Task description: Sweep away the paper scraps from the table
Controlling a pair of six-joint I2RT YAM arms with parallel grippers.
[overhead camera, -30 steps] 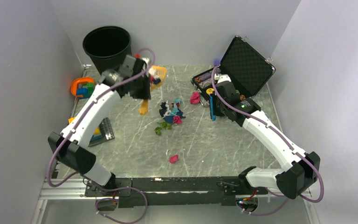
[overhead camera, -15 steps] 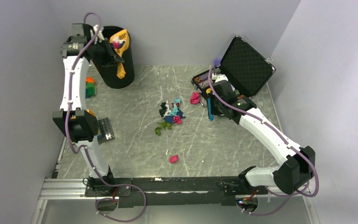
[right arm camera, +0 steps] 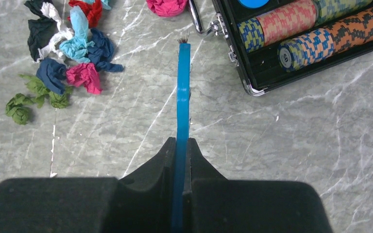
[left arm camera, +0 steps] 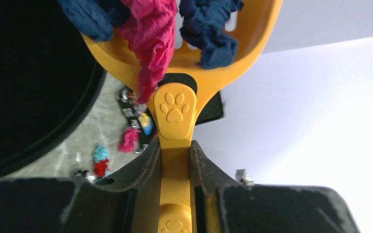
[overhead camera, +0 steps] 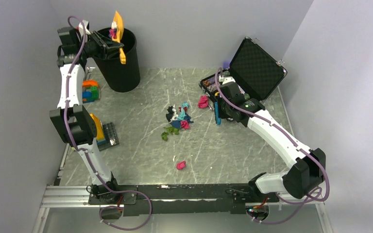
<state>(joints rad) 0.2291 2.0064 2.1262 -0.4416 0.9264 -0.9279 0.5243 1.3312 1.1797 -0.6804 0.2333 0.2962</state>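
The scoop point(overhead camera: 118, 28) hangs over the bin point(overhead camera: 121, 63) at the table point(overhead camera: 233, 150)'s far left. The paper scraps point(overhead camera: 178, 116) lie mid-table, with the brush point(overhead camera: 217, 112) between them and the case point(overhead camera: 253, 68).

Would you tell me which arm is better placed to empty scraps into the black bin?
Left: its pincer holds the yellow scoop, loaded with scraps, at the bin's rim. The right holds a brush.

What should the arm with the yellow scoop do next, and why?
Probably tip the scoop to empty it: the left gripper holds it over the bin, and pink and blue scraps lie inside it, not yet dropped.
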